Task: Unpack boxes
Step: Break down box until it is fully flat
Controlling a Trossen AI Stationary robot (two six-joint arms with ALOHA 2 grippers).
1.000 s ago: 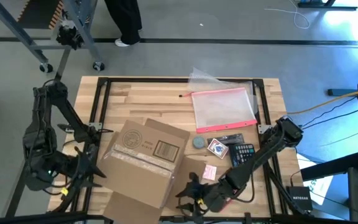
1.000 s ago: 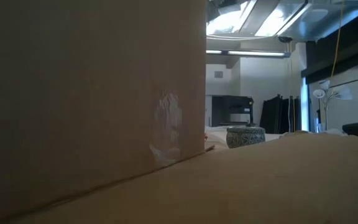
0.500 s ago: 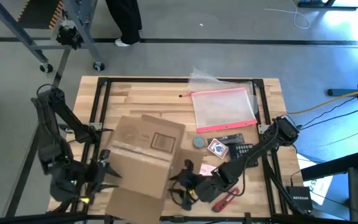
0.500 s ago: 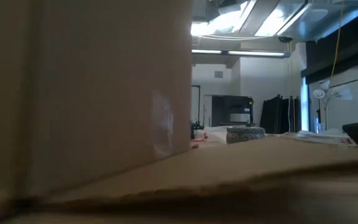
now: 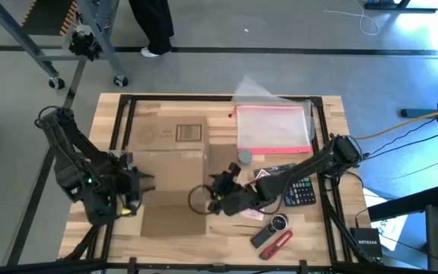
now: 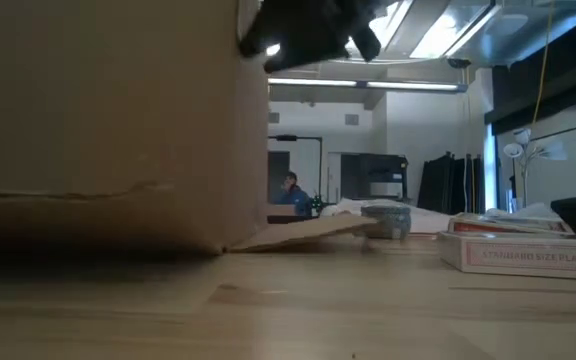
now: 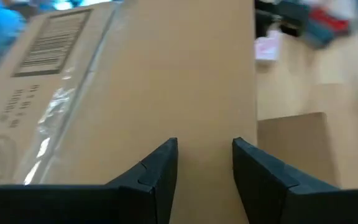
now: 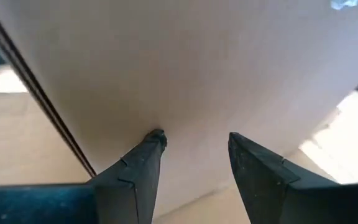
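Observation:
The brown cardboard box [image 5: 172, 179] lies on the table's left half, its label [image 5: 190, 133] up and toward the far edge. The low view shows its wall [image 6: 108, 120] close over the tabletop, with one flap [image 6: 308, 232] spread to the right. My left gripper [image 5: 144, 188] stands open over the box's left side. My right gripper [image 5: 210, 198] stands open at its right side, and in the low view it shows above the box's corner [image 6: 313, 25]. Neither has anything between its fingers. My left gripper [image 7: 205, 155] holds its open fingertips [image 7: 163, 155] over the left part of the box's top, slanting down from the table's left. My right gripper [image 8: 194, 146] sets its open fingertips [image 8: 156, 138] against the box's right wall [image 8: 191, 93], slanting down from the table's right. The box sits between the two grippers.
Right of the box lie a round tin [image 5: 245, 157], a pack of playing cards [image 5: 263, 176], a calculator [image 5: 299, 190] and a red-and-black tool [image 5: 272, 237]. A clear pouch with a pink-red edge [image 5: 272, 128] lies at the far right.
Both grippers have gone toward the table's far edge, the left one also rightward, and both have turned. The box between them was tipped up askew near the front edge. It has swung round and come down square to the table, its label now toward the far edge.

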